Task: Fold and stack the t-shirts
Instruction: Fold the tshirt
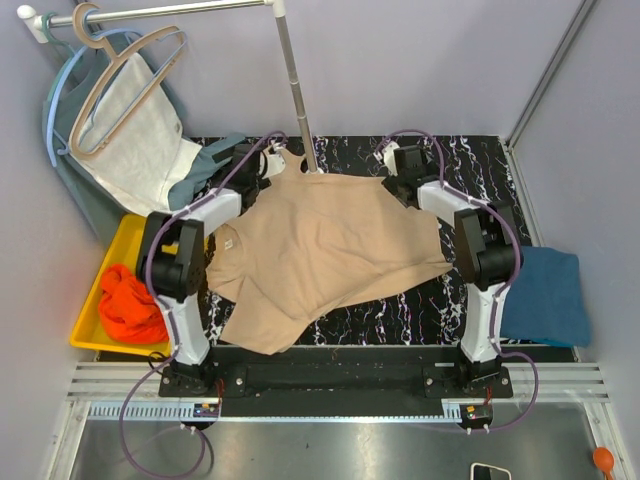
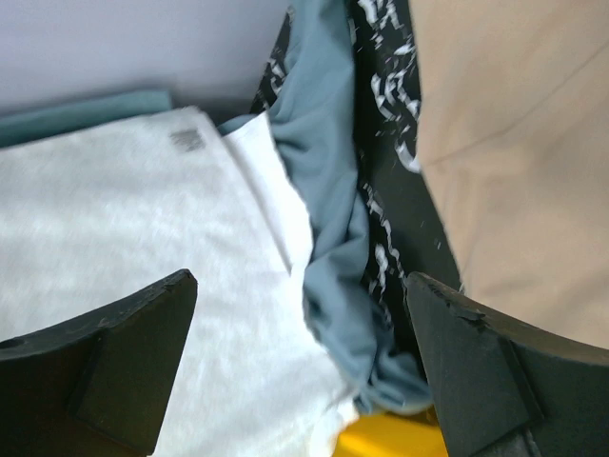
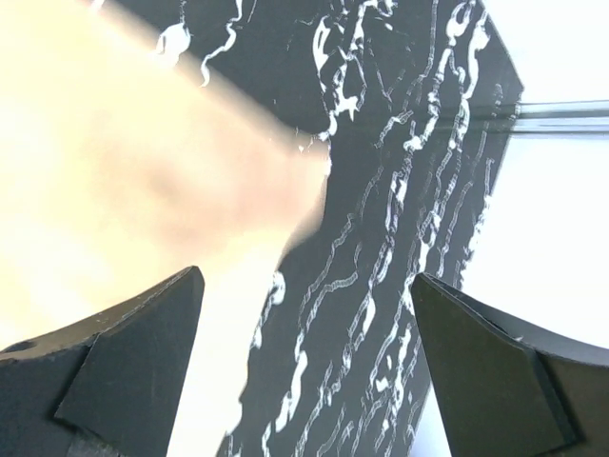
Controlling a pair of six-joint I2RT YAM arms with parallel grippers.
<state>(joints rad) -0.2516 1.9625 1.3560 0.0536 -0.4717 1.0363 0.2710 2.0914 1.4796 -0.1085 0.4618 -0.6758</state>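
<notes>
Looking down, we see the beige t-shirt (image 1: pixel 320 245) lying rumpled on the marbled surface (image 1: pixel 400 310) between left arm (image 1: pixel 180 250) and right arm (image 1: pixel 485 250). The teal-blue t-shirt (image 1: pixel 545 295) sits folded beside the right arm; the orange-red t-shirt (image 1: pixel 130 305) is bunched in the yellow bin (image 1: pixel 120 245). Left jaws spread above the white cloth (image 2: pixel 124 238) and grey-green garment (image 2: pixel 328 190), right jaws spread over the beige shirt's edge, both empty.

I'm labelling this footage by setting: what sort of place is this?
Probably a robotics lab cell, not a home: plain partition walls, a left arm and right arm bolted at the edge of a marbled table, and a clothes rack at its far side.
</notes>
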